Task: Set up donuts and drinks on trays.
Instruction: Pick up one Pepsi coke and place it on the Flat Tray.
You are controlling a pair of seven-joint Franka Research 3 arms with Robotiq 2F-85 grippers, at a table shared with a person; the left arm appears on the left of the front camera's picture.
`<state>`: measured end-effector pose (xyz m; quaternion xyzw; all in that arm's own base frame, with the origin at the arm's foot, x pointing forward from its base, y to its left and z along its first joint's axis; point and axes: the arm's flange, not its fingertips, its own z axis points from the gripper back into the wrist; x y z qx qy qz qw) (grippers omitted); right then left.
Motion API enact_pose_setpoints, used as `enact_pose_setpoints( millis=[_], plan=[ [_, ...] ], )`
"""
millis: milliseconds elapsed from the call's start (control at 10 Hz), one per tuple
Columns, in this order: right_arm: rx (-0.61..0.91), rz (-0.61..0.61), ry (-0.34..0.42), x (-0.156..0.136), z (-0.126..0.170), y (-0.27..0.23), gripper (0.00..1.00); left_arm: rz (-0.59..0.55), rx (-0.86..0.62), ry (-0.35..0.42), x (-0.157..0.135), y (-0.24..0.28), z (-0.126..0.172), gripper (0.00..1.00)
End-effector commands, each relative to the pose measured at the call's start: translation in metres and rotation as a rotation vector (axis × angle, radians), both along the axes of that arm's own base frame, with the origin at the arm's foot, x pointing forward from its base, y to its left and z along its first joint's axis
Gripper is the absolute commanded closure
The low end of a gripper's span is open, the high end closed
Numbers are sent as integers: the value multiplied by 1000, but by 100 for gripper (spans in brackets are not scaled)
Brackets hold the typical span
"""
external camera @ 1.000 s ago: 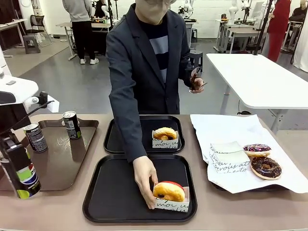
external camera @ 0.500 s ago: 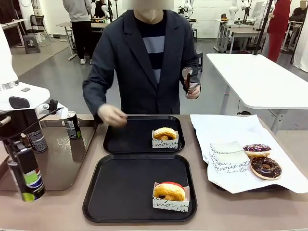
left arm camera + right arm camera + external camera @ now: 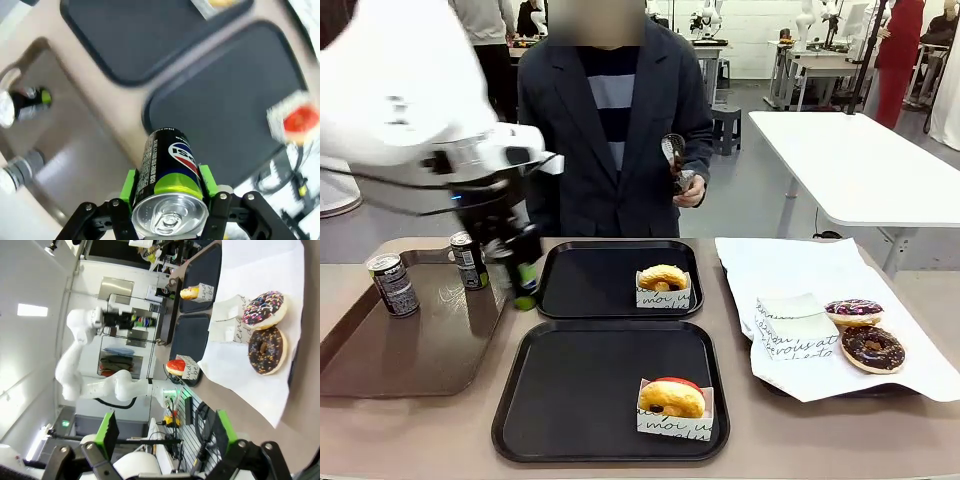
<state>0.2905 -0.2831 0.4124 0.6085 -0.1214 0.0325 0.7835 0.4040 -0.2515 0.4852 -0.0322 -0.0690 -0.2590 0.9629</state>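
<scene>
Front view: the left gripper (image 3: 518, 268) has its fingers clamped on a black can (image 3: 526, 296) with a green band at its lower end. The fingers and can sit at the gap between the brown tray (image 3: 380, 375) and the far black tray (image 3: 588, 300). To one side of the fingers, two more cans (image 3: 395, 285) stand upright on the brown tray. To the other side, a plain donut (image 3: 663, 277) in its sleeve rests on the far tray. Nearer the camera than the fingers, a red-iced donut (image 3: 671, 397) sits in the near black tray (image 3: 570, 400). A person (image 3: 610, 130) stands across the table.

Left wrist view: green pads (image 3: 131, 184) press both sides of the can, its silver top facing the camera. Beyond the fingertips lies the near tray, with the red-iced donut well off to the side. The brown tray's two cans lie to the other side.

Right wrist view: the right gripper (image 3: 165, 430) holds its fingers wide apart with nothing between them. Far beyond the fingertips, a chocolate donut (image 3: 265, 351) and a sprinkled donut (image 3: 265, 310) lie on white paper (image 3: 250, 265). Both black trays, each with its one donut, lie beside the paper.
</scene>
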Motion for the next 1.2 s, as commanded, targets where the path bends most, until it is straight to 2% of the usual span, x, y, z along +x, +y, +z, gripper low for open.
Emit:
enact_pose_setpoints(
  millis=[0, 100, 200, 300, 600, 800, 1100],
  plan=[
    [7, 2, -7, 0, 0, 1, 0, 85, 5, -28, 55, -30, -6, 41],
    [7, 2, -7, 0, 0, 1, 0, 109, 6, -65, 67, -39, -19, 41],
    [7, 2, -7, 0, 0, 1, 0, 73, 31, -36, 68, -43, -28, 41],
    [7, 2, -7, 0, 0, 1, 0, 70, -21, -23, 61, -29, -21, 41],
    [7, 2, -7, 0, 0, 1, 0, 70, -21, -23, 61, -29, -21, 41],
    [7, 2, -7, 0, 0, 1, 0, 103, 3, -24, 82, -42, -47, 41],
    [7, 2, -7, 0, 0, 1, 0, 121, 27, 18, 114, -65, -76, 41]
  ],
)
